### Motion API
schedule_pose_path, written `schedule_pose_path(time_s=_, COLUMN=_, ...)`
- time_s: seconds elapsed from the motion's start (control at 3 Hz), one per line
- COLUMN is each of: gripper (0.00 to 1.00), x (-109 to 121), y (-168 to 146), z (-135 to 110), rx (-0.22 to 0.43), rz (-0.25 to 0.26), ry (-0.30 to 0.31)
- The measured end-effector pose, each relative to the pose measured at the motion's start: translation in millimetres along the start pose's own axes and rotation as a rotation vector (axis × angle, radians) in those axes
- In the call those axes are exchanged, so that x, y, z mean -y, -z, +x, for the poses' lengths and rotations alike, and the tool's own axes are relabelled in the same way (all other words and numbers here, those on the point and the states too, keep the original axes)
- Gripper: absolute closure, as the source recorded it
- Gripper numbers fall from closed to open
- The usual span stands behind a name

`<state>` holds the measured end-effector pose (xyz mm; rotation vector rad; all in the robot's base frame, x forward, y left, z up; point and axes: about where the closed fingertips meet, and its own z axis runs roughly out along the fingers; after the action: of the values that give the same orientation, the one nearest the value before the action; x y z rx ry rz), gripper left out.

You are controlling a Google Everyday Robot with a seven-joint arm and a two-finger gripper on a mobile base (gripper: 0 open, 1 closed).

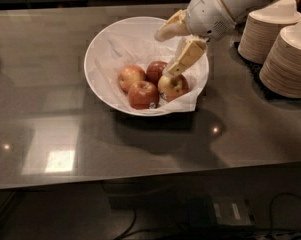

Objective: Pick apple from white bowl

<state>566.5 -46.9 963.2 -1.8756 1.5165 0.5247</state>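
The white bowl (pixel 106 48), lined with crinkled white paper, sits on the dark table and holds several apples. The apple (pixel 173 87), red with a pale yellow-green patch, lies at the bowl's right side. A darker red apple (pixel 156 70) lies behind it and two red-orange apples (pixel 131 77) (pixel 143 95) lie to its left. My gripper (pixel 163 55) hangs over the right half of the bowl, open and empty. Its lower finger (pixel 187 56) points down, with its tip just above the apple's top left. The upper finger (pixel 170 29) points left over the paper.
Two stacks of beige paper bowls (pixel 264 31) (pixel 290 61) stand at the right, close to my arm. The table's front edge runs along the bottom. Bare dark tabletop (pixel 45 84) lies to the left of the bowl, and cables hang below the table.
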Motion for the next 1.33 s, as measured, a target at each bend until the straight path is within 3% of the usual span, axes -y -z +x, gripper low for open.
schedule_pose_path(time_s=0.67, gripper=0.36, x=-29.9, y=-20.1, z=35.2, rx=-0.005, rz=-0.041, ry=-0.085)
schedule_pose_path(time_s=1.33, gripper=0.4, x=-29.5, y=-31.2, z=52.0, rx=-0.014, rz=-0.05, ry=-0.111)
